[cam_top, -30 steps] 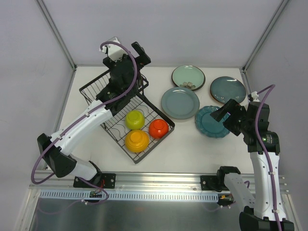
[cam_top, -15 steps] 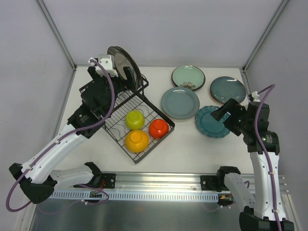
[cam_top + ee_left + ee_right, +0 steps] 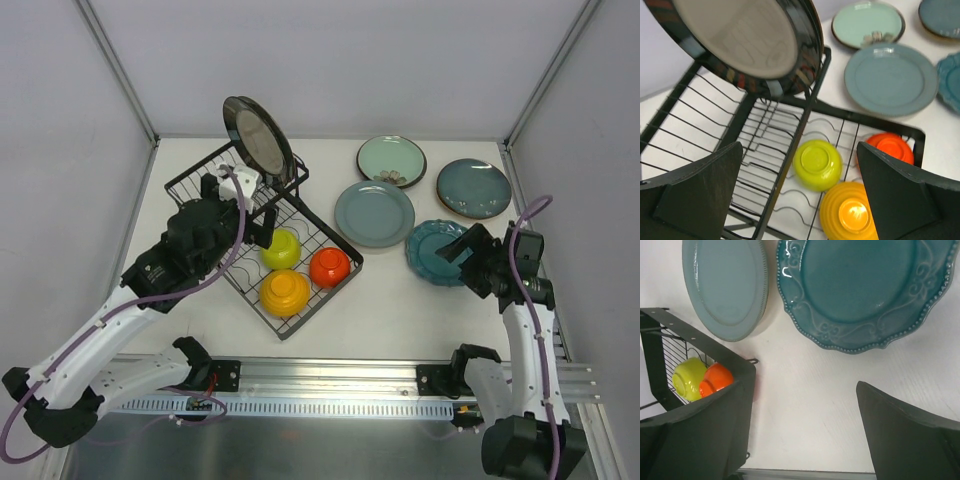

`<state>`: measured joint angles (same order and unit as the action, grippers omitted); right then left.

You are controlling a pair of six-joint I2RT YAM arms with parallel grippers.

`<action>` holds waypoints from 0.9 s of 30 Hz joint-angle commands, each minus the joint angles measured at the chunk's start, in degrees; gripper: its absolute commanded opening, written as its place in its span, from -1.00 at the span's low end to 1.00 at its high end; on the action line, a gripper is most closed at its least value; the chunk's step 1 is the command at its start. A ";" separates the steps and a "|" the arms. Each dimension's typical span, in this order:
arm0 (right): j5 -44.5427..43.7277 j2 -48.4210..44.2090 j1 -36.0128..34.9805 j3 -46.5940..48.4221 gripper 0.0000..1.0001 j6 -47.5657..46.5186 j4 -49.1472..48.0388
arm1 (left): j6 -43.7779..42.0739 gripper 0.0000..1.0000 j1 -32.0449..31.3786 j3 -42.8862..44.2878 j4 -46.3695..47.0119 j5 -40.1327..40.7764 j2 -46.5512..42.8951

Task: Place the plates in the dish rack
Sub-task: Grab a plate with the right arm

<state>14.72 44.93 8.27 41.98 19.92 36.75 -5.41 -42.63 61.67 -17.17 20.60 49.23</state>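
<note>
A dark plate stands on edge in the raised slotted part of the black dish rack; its tan underside shows in the left wrist view. My left gripper is open and empty above the rack, a little nearer than that plate. The mint green plate, grey-blue plate, dark teal plate and scalloped teal plate lie flat on the table. My right gripper is open and empty over the scalloped plate's near edge.
A yellow bowl, an orange bowl and a red bowl sit upside down in the rack's lower basket. The rack's corner lies left of my right gripper. Frame posts stand at the back corners.
My left gripper has let go of the dark plate, now standing alone in the rack, and has drawn back toward me. My right gripper has shifted slightly nearer.
</note>
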 commanded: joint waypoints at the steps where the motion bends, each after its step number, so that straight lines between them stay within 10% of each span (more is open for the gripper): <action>1: 6.03 0.07 2.54 -3.99 0.99 4.85 -8.70 | -0.58 0.98 1.06 -1.37 -6.47 -3.54 -0.10; 12: -2.59 0.78 7.19 -13.49 0.94 13.99 -16.69 | 9.18 0.98 6.51 -3.13 -7.70 -31.21 4.55; 27: -9.28 -1.87 9.92 -26.41 0.93 17.25 -30.39 | 8.93 0.98 7.83 -9.72 -6.56 -29.31 0.78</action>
<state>4.93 41.60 17.72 17.32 35.29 15.51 3.81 -35.51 52.84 -25.39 -10.17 52.73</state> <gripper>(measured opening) 0.970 0.992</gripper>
